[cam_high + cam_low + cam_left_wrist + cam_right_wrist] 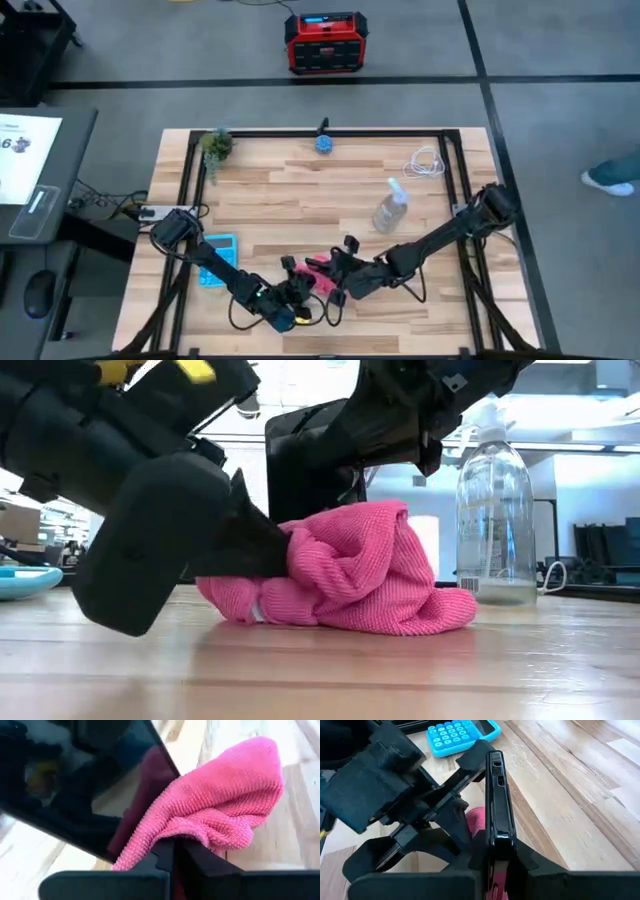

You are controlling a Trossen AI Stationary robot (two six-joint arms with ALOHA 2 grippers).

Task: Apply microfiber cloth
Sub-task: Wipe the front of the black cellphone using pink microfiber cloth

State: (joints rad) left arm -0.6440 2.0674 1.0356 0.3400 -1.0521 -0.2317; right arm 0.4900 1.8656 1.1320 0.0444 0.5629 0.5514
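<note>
The pink microfiber cloth (350, 575) lies bunched on the wooden table near its front edge, also seen from above (322, 276). My left gripper (175, 845) comes from the table's left and is shut on the cloth. A black phone (497, 805) stands on edge right behind the cloth, with my right gripper (495, 855) shut on it. The phone's glossy face (85, 785) is next to the cloth, which leans against it. The phone's lower end is hidden behind the cloth in the low view. My left gripper pinches a bunched fold of the cloth (200, 837) between its two fingers, coming nearly level from the table's left (250, 545). The cloth's underside (350, 622) rests on the table, and its free part bulges past the fingers against the phone. My right gripper pinches the phone between its two fingers, one on each broad face, near one end (497, 847). The phone stands on edge, its narrow side with the buttons (496, 770) turned toward the wrist camera. The cloth hides whether it touches the table.
A light blue calculator (215, 259) lies left of the grippers. A clear spray bottle (392, 208) stands behind and to the right. A white cable (426, 164), a small plant (215, 143) and a blue object (324, 143) sit along the far edge.
</note>
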